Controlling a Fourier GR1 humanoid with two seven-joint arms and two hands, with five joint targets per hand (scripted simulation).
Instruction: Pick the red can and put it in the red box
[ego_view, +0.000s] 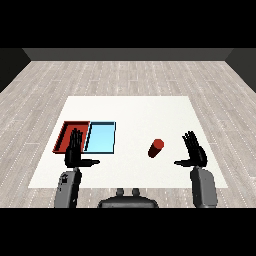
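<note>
Both hands spread wide — left hand (75, 150) over the red tray (64, 131), right hand (195, 152) at three o'clock of the seemingly tilted red can (156, 148).

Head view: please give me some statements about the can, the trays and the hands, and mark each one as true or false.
1. The red can is inside the red tray. False: it is on the white table, to the right of both trays.
2. The light blue tray lies directly right of the red tray. True.
3. The right hand holds the can. False: it is open, apart from the can.
4. The left hand is open, holding nothing. True.
</note>
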